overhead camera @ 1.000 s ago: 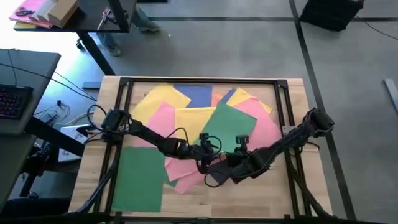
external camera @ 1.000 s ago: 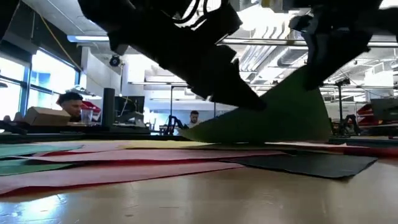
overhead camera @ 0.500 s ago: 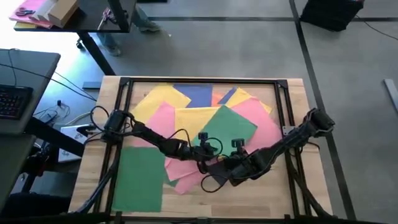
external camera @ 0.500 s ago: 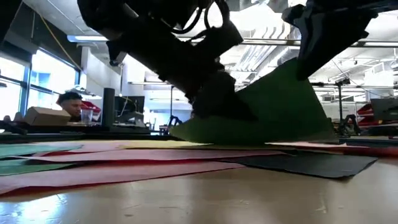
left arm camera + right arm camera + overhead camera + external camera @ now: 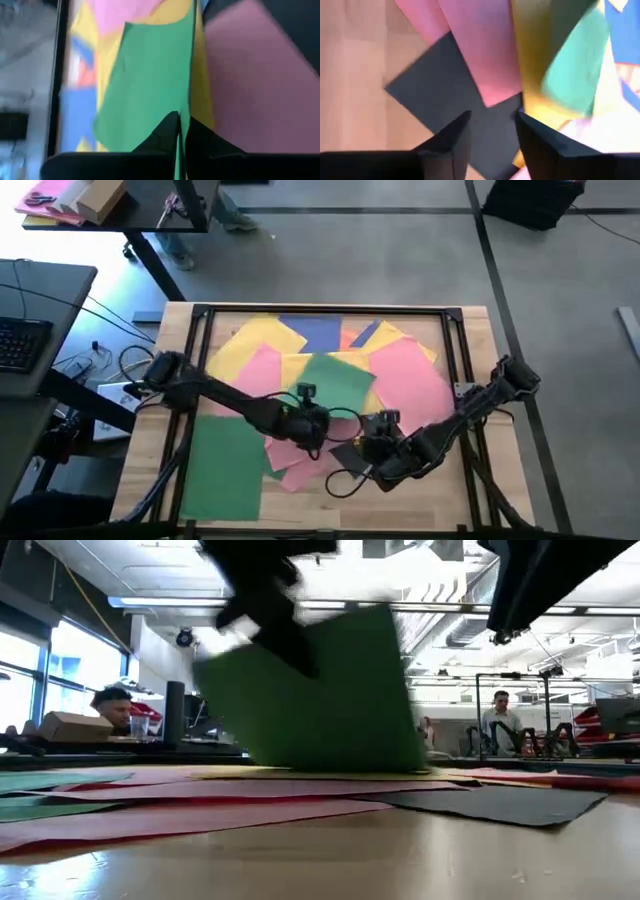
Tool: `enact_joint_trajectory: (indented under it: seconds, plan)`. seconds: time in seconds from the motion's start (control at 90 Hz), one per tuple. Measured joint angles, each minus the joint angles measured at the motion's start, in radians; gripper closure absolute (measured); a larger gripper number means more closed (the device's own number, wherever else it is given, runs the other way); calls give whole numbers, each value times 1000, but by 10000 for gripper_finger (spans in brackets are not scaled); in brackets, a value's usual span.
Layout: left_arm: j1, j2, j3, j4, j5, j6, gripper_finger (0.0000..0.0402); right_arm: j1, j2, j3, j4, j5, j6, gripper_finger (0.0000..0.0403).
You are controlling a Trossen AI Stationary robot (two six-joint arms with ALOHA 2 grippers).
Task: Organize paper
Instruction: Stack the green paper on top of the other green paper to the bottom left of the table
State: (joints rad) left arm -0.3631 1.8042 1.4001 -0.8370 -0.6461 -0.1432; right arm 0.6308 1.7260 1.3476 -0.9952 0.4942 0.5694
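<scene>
Coloured paper lies overlapped on the wooden table: yellow (image 5: 250, 340), blue (image 5: 318, 332), pink (image 5: 410, 375) and a dark grey sheet (image 5: 347, 452). One green sheet (image 5: 225, 465) lies flat alone at the near left. Another green sheet (image 5: 335, 383) is raised at mid-table, with my left gripper (image 5: 320, 416) shut on it. My right gripper (image 5: 360, 447) hovers open over the dark grey sheet (image 5: 445, 95), clear of the raised green sheet. My left gripper pinches the raised green sheet by its near edge, close to its middle (image 5: 186, 117), between its two fingers, one layer. The fingers come from the left. The held edge is lifted, so the sheet (image 5: 320, 690) stands steeply with its far edge (image 5: 340, 766) on the pile.
A black frame rail (image 5: 320, 308) runs around the table's far and side edges. Bare wood (image 5: 440, 490) shows along the near right. People (image 5: 115, 705) sit in the room beyond the table.
My left gripper has gone up and toward the table's left edge with the green sheet, whose near edge has risen so it stands steeper and farther left. My right gripper has drawn away from that sheet's corner toward the near edge.
</scene>
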Motion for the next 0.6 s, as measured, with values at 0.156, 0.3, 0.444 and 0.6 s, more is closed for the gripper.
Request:
enact_joint_trajectory:
  seconds: [0.156,0.3,0.444,0.6]
  plan:
    - [-85,-103,5,-356,160,-365,401,25,1,-21,40,25,7,234]
    - [-213,-128,5,-499,289,-592,401,33,2,-22,59,61,-2,235]
    - [-344,-119,4,-522,380,-788,401,31,2,-22,88,63,-15,236]
    - [-475,-83,4,-501,406,-950,401,30,3,-23,114,74,-37,236]
